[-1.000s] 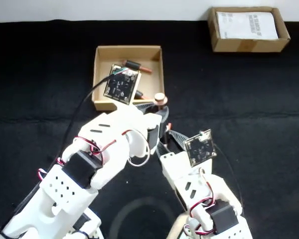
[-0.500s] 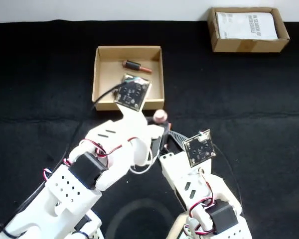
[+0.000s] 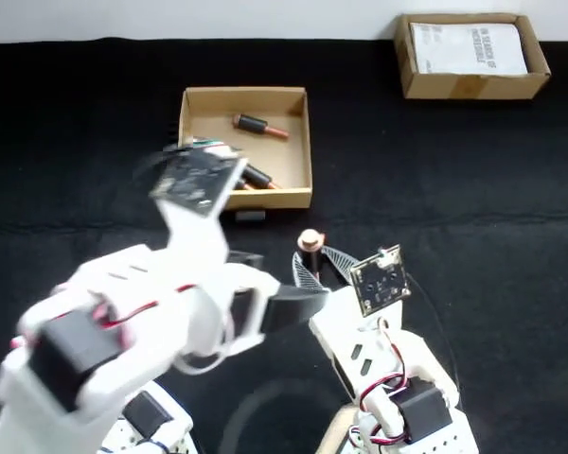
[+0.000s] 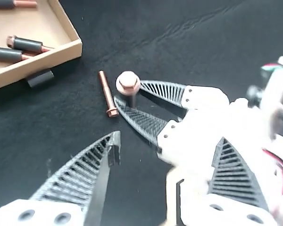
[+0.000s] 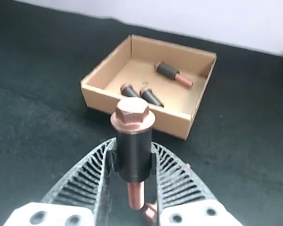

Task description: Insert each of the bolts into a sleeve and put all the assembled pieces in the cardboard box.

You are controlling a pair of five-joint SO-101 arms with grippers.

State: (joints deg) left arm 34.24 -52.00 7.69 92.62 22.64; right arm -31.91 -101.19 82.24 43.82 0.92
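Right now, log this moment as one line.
left gripper: open | right gripper: shut on bolt-in-sleeve, upright | cardboard box: three assembled pieces | table: loose bolt, loose sleeve beside box

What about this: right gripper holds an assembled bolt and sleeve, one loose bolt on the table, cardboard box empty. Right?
Not empty: the right wrist view shows three assembled pieces in the cardboard box. The right gripper holds a bolt and sleeve; a loose bolt is on the table.

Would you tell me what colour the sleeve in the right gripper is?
The sleeve is black, best seen in the right wrist view.
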